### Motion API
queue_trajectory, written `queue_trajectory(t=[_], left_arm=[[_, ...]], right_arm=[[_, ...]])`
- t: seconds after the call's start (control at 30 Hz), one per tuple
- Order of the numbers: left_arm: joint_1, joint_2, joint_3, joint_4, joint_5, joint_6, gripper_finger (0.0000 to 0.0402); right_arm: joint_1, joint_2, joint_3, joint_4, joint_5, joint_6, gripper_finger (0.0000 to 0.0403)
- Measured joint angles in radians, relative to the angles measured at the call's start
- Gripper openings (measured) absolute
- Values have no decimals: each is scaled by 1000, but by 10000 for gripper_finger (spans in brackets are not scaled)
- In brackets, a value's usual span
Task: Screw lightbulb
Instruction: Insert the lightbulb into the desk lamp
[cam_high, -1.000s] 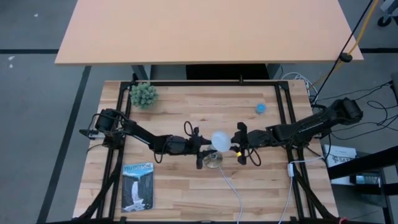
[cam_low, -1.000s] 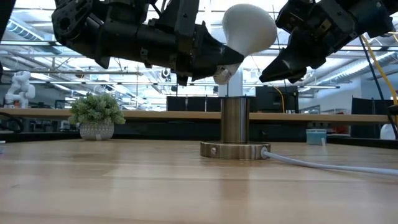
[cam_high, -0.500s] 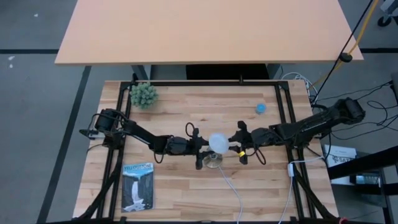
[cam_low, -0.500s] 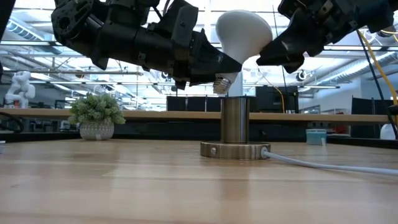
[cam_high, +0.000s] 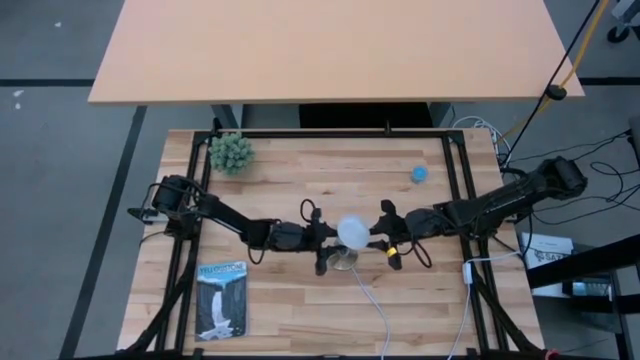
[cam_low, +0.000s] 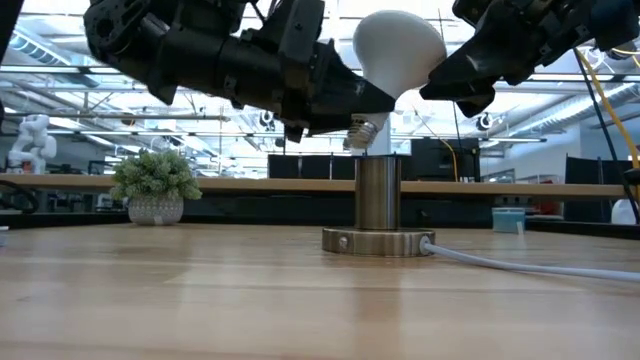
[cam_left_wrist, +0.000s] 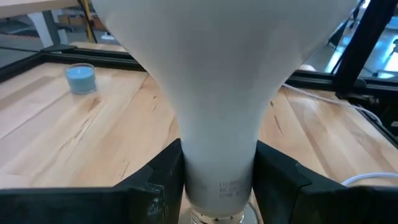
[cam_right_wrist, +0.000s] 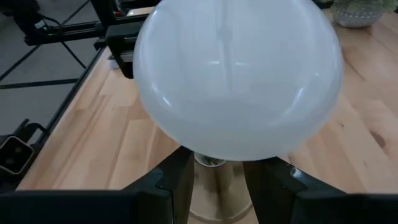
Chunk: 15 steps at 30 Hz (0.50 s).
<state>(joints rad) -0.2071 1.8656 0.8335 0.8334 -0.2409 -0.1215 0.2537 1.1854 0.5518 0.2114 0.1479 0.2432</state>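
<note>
The white lightbulb (cam_low: 400, 45) hangs tilted above the silvery socket (cam_low: 378, 190), its dome toward the table's right. Its grey screw base (cam_low: 362, 130) is just above the socket's mouth. My left gripper (cam_high: 325, 242) is shut on the bulb; its wrist view shows the bulb (cam_left_wrist: 217, 93). My right gripper (cam_high: 388, 236) is open at the dome's right side, and the dome (cam_right_wrist: 239, 74) fills its wrist view. Whether its fingers (cam_low: 440, 82) touch the dome, I cannot tell. The socket's round foot (cam_low: 378, 242) rests on the table. My left gripper pinches the bulb's narrow neck (cam_left_wrist: 217, 168) between its two fingers, just above the screw base. The fingers come level from the table's left and lie across the neck. The bulb is lifted clear and tilted, with its screw base down over the socket.
The socket's white cord (cam_high: 375, 305) runs to the table's near edge. A small potted plant (cam_high: 231, 153) stands at the far left and a blue object (cam_high: 419, 173) at the far right. A booklet (cam_high: 221, 298) lies at the near left.
My right gripper has risen a little beside the bulb and now stands close against the dome. My left gripper has brought the bulb's screw base down a little toward the socket's mouth; the bulb stays tilted.
</note>
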Motion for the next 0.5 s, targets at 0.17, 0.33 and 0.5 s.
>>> queue_trajectory(t=[0.17,0.33,0.5], left_arm=[[1,0,69,-149,0,0,154],[-4,0,89,-203,0,0,154],[-8,0,89,-211,3,-1,154]], right_arm=[[14,0,0,-1,3,4,130],[29,0,0,-1,4,3,130],[30,0,0,-1,3,6,130]])
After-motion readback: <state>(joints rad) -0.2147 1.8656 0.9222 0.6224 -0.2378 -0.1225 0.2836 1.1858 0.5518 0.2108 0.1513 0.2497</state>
